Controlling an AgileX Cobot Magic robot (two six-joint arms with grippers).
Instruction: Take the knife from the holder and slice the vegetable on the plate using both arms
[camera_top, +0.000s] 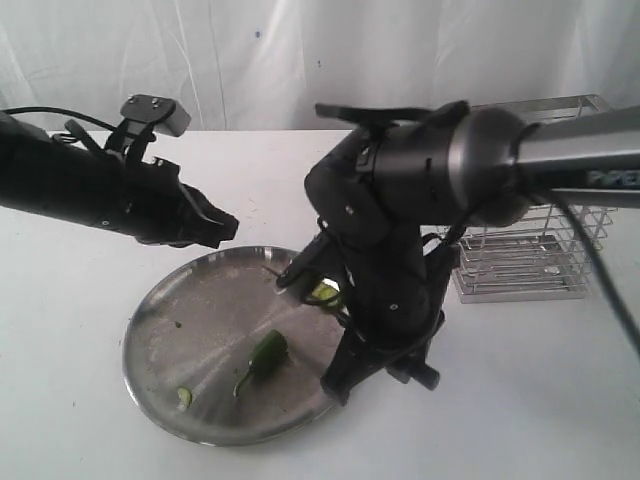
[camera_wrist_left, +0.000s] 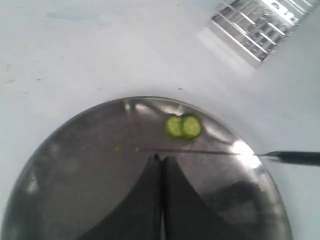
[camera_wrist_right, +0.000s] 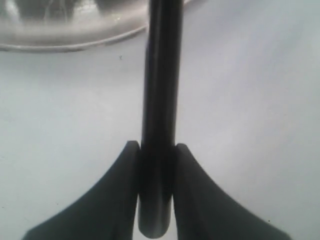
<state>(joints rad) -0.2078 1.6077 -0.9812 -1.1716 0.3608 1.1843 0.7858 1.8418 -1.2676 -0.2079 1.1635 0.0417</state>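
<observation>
The steel plate (camera_top: 190, 320) holds the dark-green vegetable (camera_top: 265, 355) near its front middle, lying free. My right gripper (camera_wrist_right: 156, 146) is shut on the black handle of the knife (camera_wrist_right: 160, 75). In the exterior view that gripper (camera_top: 305, 272) hangs low over the plate's far right side. The knife (camera_wrist_left: 295, 158) reaches in from the plate's rim, its thin blade lying almost flat over the steel (camera_wrist_left: 75, 165). My left gripper (camera_wrist_left: 161, 159) is shut on nothing and hovers above the plate's far left rim (camera_top: 225, 225), apart from the vegetable.
Two round green slices (camera_wrist_left: 182, 126) lie beside the blade, also showing under the right arm (camera_top: 325, 292). Another slice (camera_top: 185, 397) sits near the plate's front left. The wire holder (camera_top: 530, 255) stands on the white table behind the right arm.
</observation>
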